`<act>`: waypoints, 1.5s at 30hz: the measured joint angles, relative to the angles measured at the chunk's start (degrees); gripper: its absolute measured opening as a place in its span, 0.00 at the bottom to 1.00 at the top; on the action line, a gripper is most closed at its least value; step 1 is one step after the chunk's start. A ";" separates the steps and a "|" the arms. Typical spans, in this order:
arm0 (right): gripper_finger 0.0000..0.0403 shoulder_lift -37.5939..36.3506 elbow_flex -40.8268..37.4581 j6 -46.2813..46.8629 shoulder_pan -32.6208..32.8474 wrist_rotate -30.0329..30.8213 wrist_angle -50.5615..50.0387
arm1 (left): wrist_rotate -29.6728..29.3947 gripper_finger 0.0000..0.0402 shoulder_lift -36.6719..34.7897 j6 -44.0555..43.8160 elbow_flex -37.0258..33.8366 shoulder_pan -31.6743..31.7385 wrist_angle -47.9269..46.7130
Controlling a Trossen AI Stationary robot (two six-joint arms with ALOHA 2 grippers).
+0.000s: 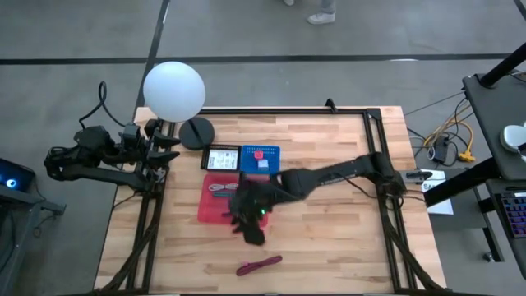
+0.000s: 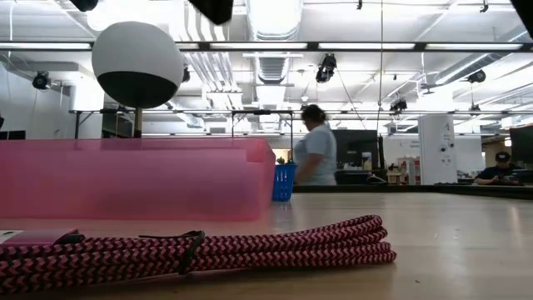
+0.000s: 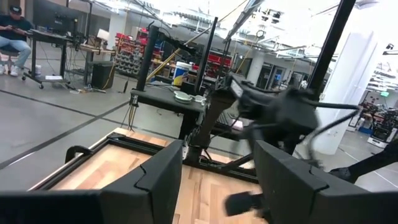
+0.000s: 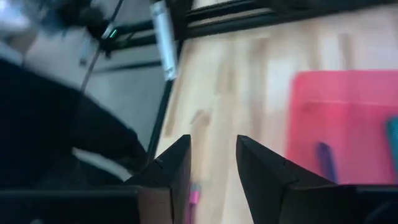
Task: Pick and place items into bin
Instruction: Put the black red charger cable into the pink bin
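Note:
A magenta braided cord lies flat on the table near its near edge. The pink bin stands left of centre; a purple cord and a teal one lie in it. My right gripper is open and empty. It hovers by the bin's near right corner, between the bin and the magenta cord. My left gripper is open at the table's left edge, clear of everything.
A blue basket and a black-and-white box stand just beyond the bin. A white globe lamp is at the far left corner. A black frame rims the table. People are in the room behind.

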 joint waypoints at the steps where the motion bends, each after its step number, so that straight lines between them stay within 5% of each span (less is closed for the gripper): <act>1: 0.29 0.00 0.41 -1.93 1.13 0.07 -0.61 | 0.00 0.45 0.00 0.00 0.00 0.00 -0.02; 11: 0.40 0.31 -1.73 -5.34 10.36 12.29 -9.16 | 0.00 0.45 0.00 0.00 0.00 0.00 -1.06; 20: 0.53 0.37 -10.62 -5.98 13.97 12.31 -8.28 | 0.00 0.45 0.00 0.00 0.00 0.00 -1.07; 35: 0.52 0.42 -23.94 -6.74 15.32 11.54 0.56 | 0.00 0.45 0.00 0.00 0.00 0.00 -1.10; 45: 0.52 3.19 -24.91 -8.67 16.84 11.29 1.09 | 0.00 0.45 -0.14 0.00 0.00 0.01 -1.20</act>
